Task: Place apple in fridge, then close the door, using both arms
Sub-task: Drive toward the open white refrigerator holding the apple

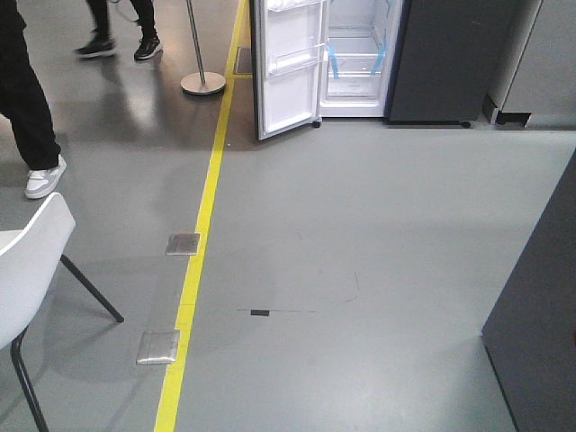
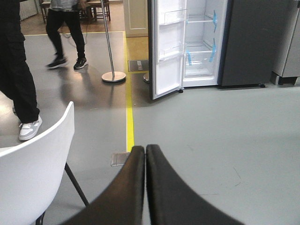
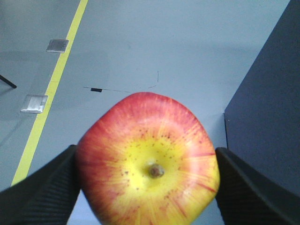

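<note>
Left of the left gripper (image 2: 145, 151) a white chair (image 2: 40, 154) stands near. Its fingers (image 2: 133, 187) are pressed together tip to tip with nothing between them. Ahead of those fingers and well apart, the fridge (image 2: 201, 42) stands with the door (image 2: 166, 56) swung wide. A barrier post (image 2: 108, 42) and a person (image 2: 65, 33) in mid-stride are further left of it. Between the fingers (image 3: 42, 197) of the right gripper (image 3: 146, 152) the apple (image 3: 147, 159) is clamped by its flanks, stem dimple facing the camera. Right of these fingers a dark panel (image 3: 267, 93) stands near.

Hazards, as judged:
- The long approach could jolt the round apple loose from a two-sided hold.
- A swing left may clip the chair, and a swing right the panel.
- Passers-by may cross the path.
- The empty left gripper must reach the door's outer face without striking its shelf bins (image 2: 172, 49).
</note>
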You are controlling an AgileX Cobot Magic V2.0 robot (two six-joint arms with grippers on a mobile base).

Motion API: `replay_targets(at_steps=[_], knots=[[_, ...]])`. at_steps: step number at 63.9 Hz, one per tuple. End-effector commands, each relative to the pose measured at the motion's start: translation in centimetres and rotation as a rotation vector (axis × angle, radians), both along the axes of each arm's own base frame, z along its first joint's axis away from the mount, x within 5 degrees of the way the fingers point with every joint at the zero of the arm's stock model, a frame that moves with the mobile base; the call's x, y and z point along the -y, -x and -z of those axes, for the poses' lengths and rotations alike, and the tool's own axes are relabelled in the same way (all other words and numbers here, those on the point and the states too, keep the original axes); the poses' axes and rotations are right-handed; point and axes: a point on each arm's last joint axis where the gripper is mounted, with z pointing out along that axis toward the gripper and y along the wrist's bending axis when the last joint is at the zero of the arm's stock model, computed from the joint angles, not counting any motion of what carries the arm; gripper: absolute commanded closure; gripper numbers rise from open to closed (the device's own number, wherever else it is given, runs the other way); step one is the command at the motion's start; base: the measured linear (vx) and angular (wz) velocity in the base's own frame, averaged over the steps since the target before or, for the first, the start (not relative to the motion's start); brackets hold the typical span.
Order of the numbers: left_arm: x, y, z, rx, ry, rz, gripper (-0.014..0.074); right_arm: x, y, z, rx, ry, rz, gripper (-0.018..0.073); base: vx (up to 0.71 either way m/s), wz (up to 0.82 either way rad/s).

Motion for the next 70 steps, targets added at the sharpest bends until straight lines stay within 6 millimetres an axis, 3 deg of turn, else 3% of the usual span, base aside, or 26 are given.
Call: replay_targets(at_steps=[1,70], knots=[[0.08,-0.05,-0.01,0.061,0.022,0.005,0.0601,0.04,-0.35,-1.47,0.106,0.0,0.005,0.0361,0.17,0.03],[0.08,-0.05,-0.01,0.061,0.022,0.005,0.0601,0.04,-0.35,-1.47,0.106,0.0,0.005,0.0361,0.17,0.01]])
